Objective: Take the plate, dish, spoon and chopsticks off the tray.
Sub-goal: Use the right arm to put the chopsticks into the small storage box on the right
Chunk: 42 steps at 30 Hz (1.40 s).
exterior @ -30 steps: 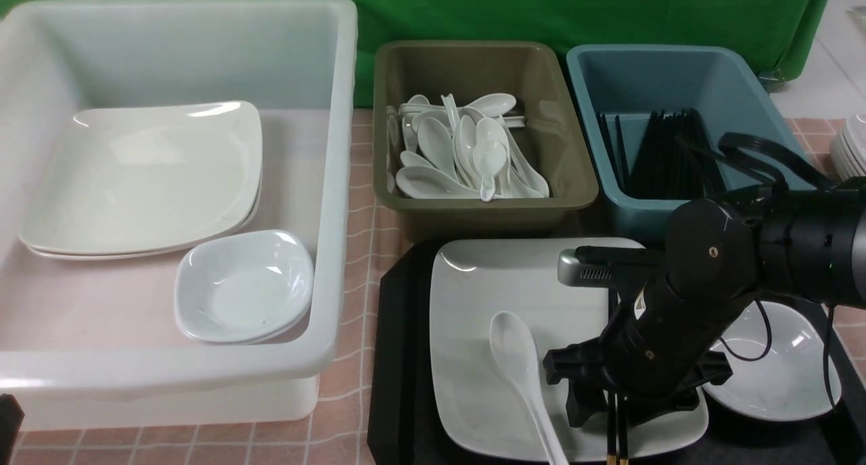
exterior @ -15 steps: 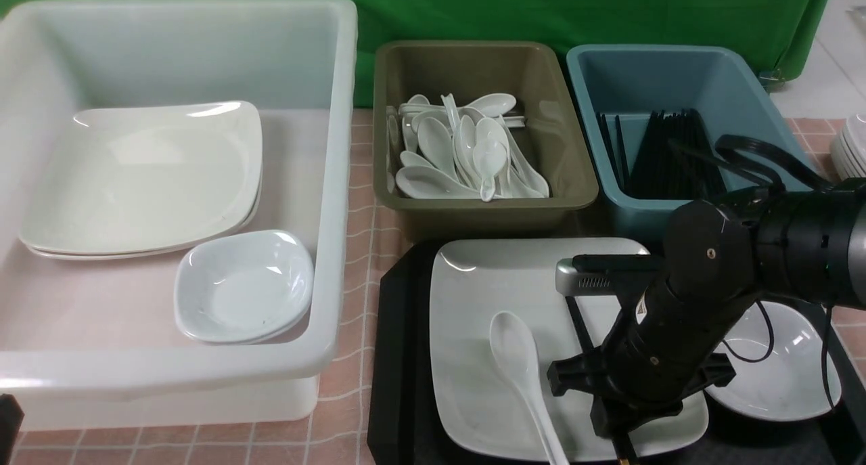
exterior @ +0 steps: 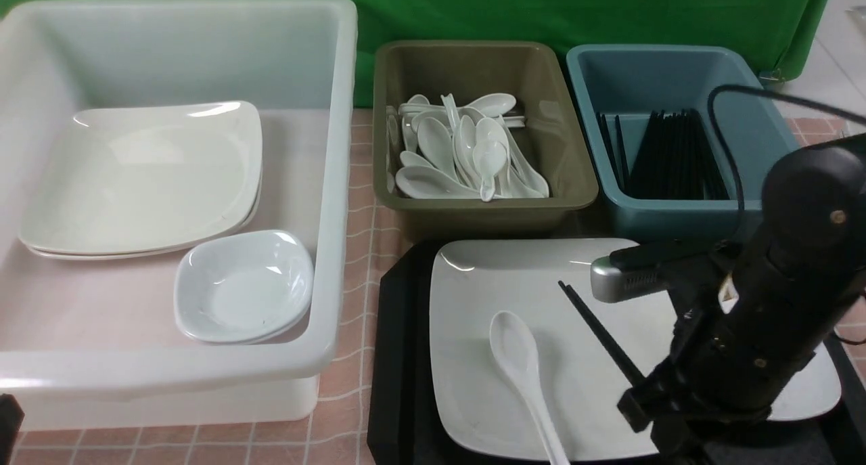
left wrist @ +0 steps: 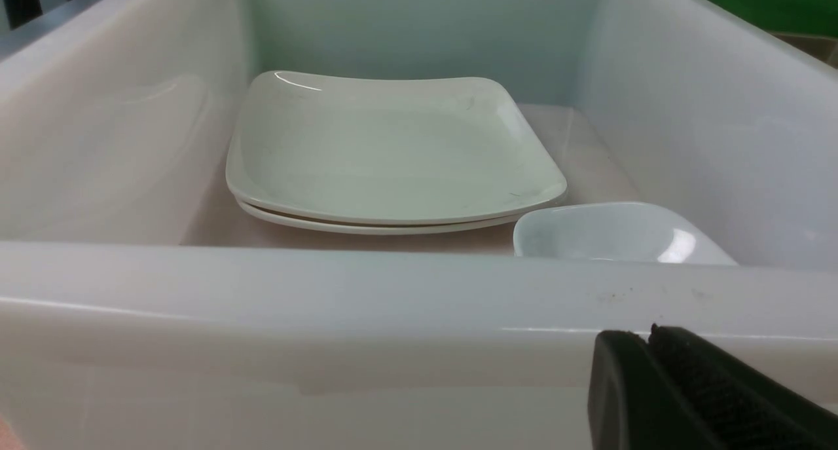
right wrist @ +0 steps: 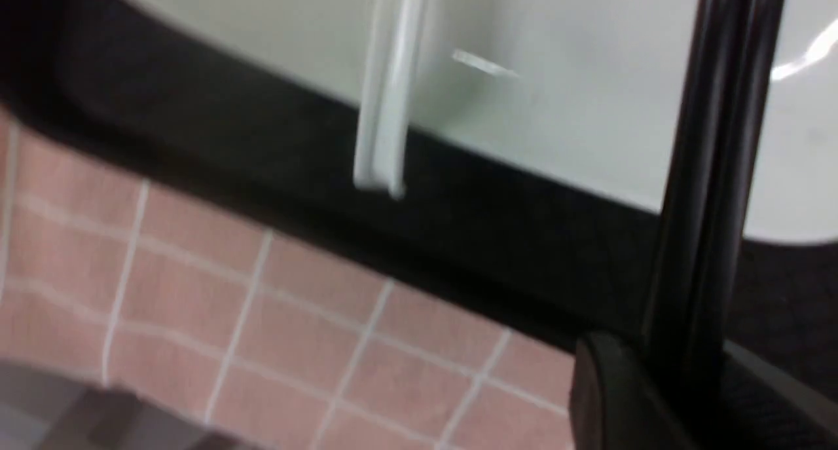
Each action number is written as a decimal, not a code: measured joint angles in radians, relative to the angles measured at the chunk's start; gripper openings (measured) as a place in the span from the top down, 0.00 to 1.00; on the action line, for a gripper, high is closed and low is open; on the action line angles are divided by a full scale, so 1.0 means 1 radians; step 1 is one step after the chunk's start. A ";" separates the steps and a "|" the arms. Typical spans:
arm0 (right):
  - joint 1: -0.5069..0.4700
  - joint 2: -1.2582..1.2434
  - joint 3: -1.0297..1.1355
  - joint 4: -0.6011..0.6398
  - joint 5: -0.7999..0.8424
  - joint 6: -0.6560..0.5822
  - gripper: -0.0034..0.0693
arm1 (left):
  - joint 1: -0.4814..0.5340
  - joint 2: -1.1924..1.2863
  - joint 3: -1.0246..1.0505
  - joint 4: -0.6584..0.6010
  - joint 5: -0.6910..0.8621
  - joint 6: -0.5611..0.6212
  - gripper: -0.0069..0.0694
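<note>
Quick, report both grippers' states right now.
Left gripper: closed, nothing in it.
Right gripper: closed on the chopsticks.

On the bench (exterior: 338, 438), near right, the tray (exterior: 399, 357) carries the plate (exterior: 487, 275) with the spoon (exterior: 517, 357) on it, and the dish (exterior: 815, 390) at right. The chopsticks (exterior: 599, 333) slant over the plate, right of the spoon. Behind stand the spoon tub (exterior: 561, 140) and, right of it, the chopstick tub (exterior: 676, 72). Left, a big tub (exterior: 335, 147) holds plates (exterior: 135, 181) and dishes (exterior: 243, 289)

A plain green cloth backdrop (exterior: 541, 11) hangs behind the table surface of pink square tiles with white grid lines (exterior: 342, 397), and pale floor (exterior: 842, 52) shows at far right
</note>
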 joint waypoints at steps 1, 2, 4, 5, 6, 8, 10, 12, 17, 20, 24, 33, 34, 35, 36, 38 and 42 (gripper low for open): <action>-0.002 -0.034 0.000 -0.001 0.009 -0.025 0.72 | 0.000 0.000 0.000 0.000 0.000 0.000 0.88; -0.002 -0.048 0.000 -0.001 0.010 -0.032 0.72 | 0.000 0.000 0.000 0.000 0.000 0.000 0.88; -0.020 -0.124 0.000 -0.009 -0.003 -0.064 0.72 | 0.000 0.000 0.000 0.000 0.000 0.000 0.88; -0.034 -0.157 0.000 -0.018 -0.026 -0.070 0.72 | 0.000 0.000 0.000 0.000 0.000 0.000 0.88; -0.054 -0.179 0.000 -0.030 -0.051 -0.073 0.72 | 0.000 0.000 0.000 0.000 0.000 0.000 0.88; -0.090 -0.208 -0.007 -0.047 -0.115 -0.079 0.72 | 0.000 0.000 0.000 0.000 0.000 0.000 0.88; -0.175 -0.209 -0.034 -0.055 -0.233 -0.083 0.72 | 0.000 0.000 0.000 0.000 0.000 0.000 0.88; -0.242 -0.183 -0.071 -0.058 -0.333 -0.075 0.72 | 0.000 0.000 0.000 0.000 0.000 0.000 0.88; -0.381 0.002 -0.181 -0.068 -0.780 -0.032 0.72 | 0.000 0.000 0.000 0.000 0.000 0.000 0.88; -0.408 0.133 -0.224 -0.068 -1.019 -0.025 0.72 | 0.000 0.000 0.000 0.000 0.000 -0.001 0.88; -0.411 0.279 -0.266 -0.068 -1.165 -0.013 0.72 | 0.000 0.000 0.000 0.000 0.000 0.000 0.88; -0.411 0.514 -0.304 -0.068 -1.194 0.027 0.49 | 0.000 0.000 0.000 0.000 0.000 0.000 0.88; -0.411 0.516 -0.304 -0.068 -1.167 0.052 0.45 | 0.000 0.000 0.000 0.000 0.000 0.000 0.88; -0.411 0.513 -0.305 -0.068 -1.150 0.066 0.44 | 0.000 0.000 0.000 0.000 0.000 0.000 0.88; -0.411 0.499 -0.305 -0.068 -1.095 0.093 0.44 | 0.000 0.000 0.000 0.000 0.000 0.000 0.88; -0.411 0.468 -0.305 -0.068 -1.032 0.106 0.45 | 0.000 0.000 0.000 0.000 0.000 0.000 0.88; -0.411 0.345 -0.305 -0.068 -0.803 0.113 0.61 | 0.000 0.000 0.000 0.000 0.000 0.000 0.88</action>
